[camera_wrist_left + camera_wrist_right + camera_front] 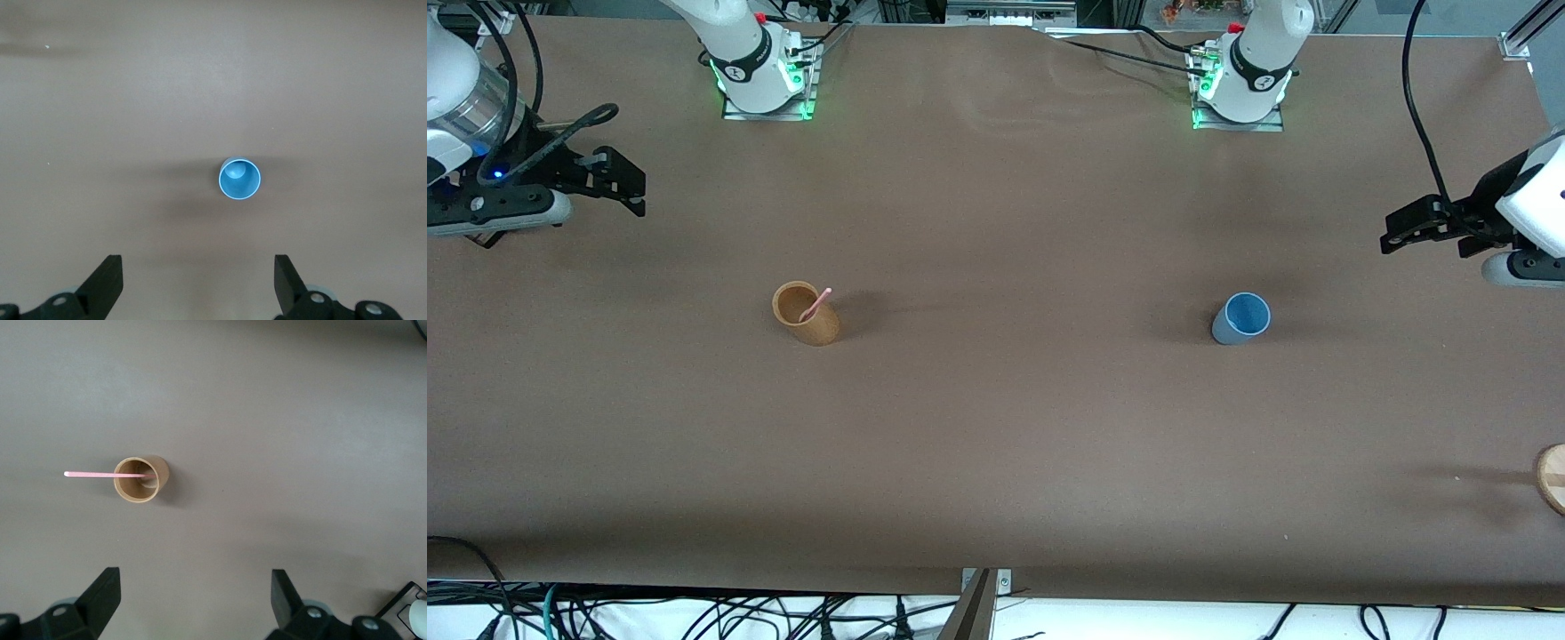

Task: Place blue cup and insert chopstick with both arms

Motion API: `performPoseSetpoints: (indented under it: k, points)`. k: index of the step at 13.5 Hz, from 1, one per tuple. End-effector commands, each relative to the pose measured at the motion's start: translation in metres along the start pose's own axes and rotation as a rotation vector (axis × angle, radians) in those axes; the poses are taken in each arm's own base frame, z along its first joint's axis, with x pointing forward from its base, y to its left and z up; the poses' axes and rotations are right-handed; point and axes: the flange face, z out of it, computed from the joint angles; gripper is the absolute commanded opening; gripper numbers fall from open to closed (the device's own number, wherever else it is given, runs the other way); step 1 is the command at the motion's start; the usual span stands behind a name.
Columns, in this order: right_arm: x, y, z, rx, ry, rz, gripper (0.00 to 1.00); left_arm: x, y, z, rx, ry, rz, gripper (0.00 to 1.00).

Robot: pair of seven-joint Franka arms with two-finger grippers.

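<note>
Here no readable writing; chopstick (pixel 815 305) in tan cup (pixel 806 314); blue cup (pixel 1240 318) upright; left pincer (pixel 197 287), right pincer (pixel 195 605) both wide.

A tan-orange cup (pixel 806 314) stands upright on the brown table (pixel 996 427), toward the right arm's end; its round rim is open upward. A round wooden piece (pixel 1552 477), cut off by the frame edge, lies at the left arm's end of the table, nearer to the front camera than the cup. Black cables (pixel 694 613) hang below the table's near edge.
</note>
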Motion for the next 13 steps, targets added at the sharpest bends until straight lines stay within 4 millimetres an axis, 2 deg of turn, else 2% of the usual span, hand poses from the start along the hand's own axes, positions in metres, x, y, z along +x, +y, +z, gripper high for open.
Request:
performPoseSetpoints:
  k: [1,13]
  points:
    - [-0.0005,-0.0027,-0.0026,-0.006,0.004,0.012,1.0,-0.0011,0.0,-0.0039,-0.002,-0.004,-0.007,1.0]
    - [0.0,-0.0028,-0.0052,-0.005,0.008,0.01,1.0,-0.0006,0.0045,-0.0035,-0.004,-0.004,0.01,1.0]
